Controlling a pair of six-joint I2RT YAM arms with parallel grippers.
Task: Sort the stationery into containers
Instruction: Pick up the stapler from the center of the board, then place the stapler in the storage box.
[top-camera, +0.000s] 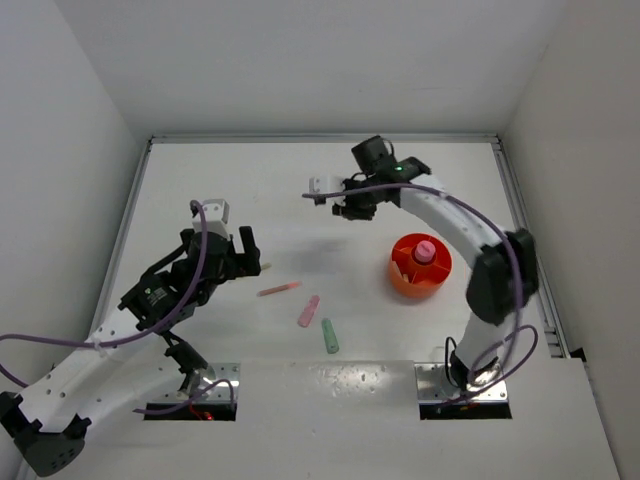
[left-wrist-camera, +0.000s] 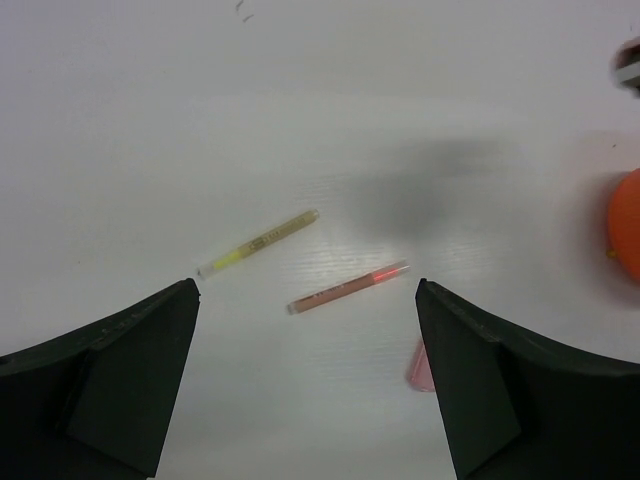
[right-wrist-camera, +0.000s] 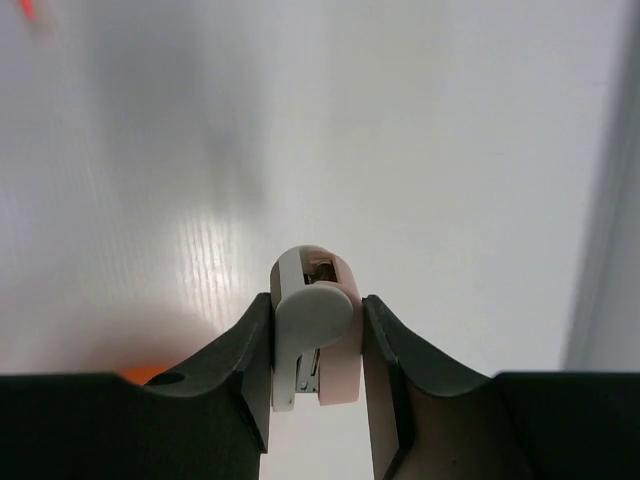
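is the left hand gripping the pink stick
No, the left hand is wide open and the pink stick lies untouched on the table beneath it.

On the worktop, the tub stands right of centre with a tube upright in it. Left of the tub lie the far marker and, just right of it and nearer the front, the near marker. Further left, before the left end effector, lie the right stick and the left stick, apart. Behind and left of the tub, a stapler sits between the right end effector's fingers.
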